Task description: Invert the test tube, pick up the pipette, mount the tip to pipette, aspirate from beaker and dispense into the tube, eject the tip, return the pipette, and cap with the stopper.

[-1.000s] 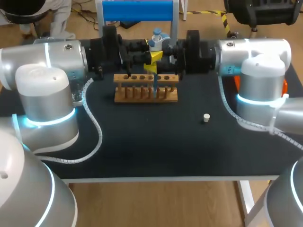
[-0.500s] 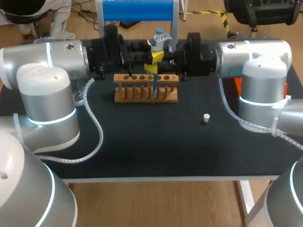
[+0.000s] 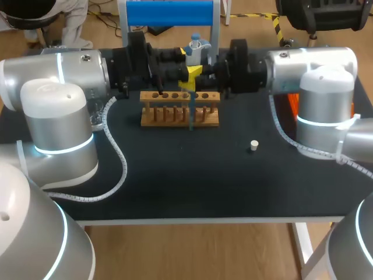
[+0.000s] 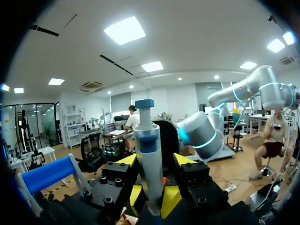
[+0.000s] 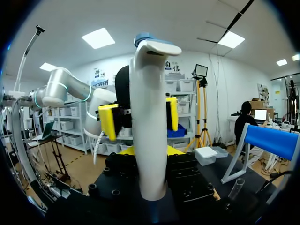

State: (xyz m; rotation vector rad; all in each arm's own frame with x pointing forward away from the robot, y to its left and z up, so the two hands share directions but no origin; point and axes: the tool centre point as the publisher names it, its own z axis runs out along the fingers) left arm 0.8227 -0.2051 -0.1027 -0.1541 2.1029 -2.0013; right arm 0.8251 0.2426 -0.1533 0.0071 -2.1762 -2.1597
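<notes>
Change over the last second: small. The right arm (image 3: 315, 64) sits a touch farther out to its own side than before, and the left arm (image 3: 64, 70) has stayed still. The top of the pipette (image 3: 196, 46) now stands slightly toward the right arm's side. Rack (image 3: 179, 115) and stopper (image 3: 253, 145) are where they were.

Both jaws meet over the back middle of the desk (image 3: 192, 181), facing each other, with the pipette upright between them. In the left wrist view, the pipette (image 4: 149, 159) rises between the left jaws, with the yellow pads parting from it: the left jaws are letting it go. In the right wrist view, the white body (image 5: 149, 136) stands up from between the right jaws with no gap showing: these clamp it. The left jaws' yellow pads show beyond it, higher up.

The rack lies just below the jaws, and the pipette's thin shaft runs down across it. The stopper rests alone on the desk, well apart from the jaws, out toward the right arm and nearer the front edge.

Hard to make out:
- Where the shaft's end sits, whether in a hole or in front of the rack.
- Any test tube in the rack, which cannot be picked out.
- Something glassy (image 3: 97, 116) beside the left arm, mostly covered by it.
- An orange thing (image 3: 350, 108), cut off behind the right arm.
</notes>
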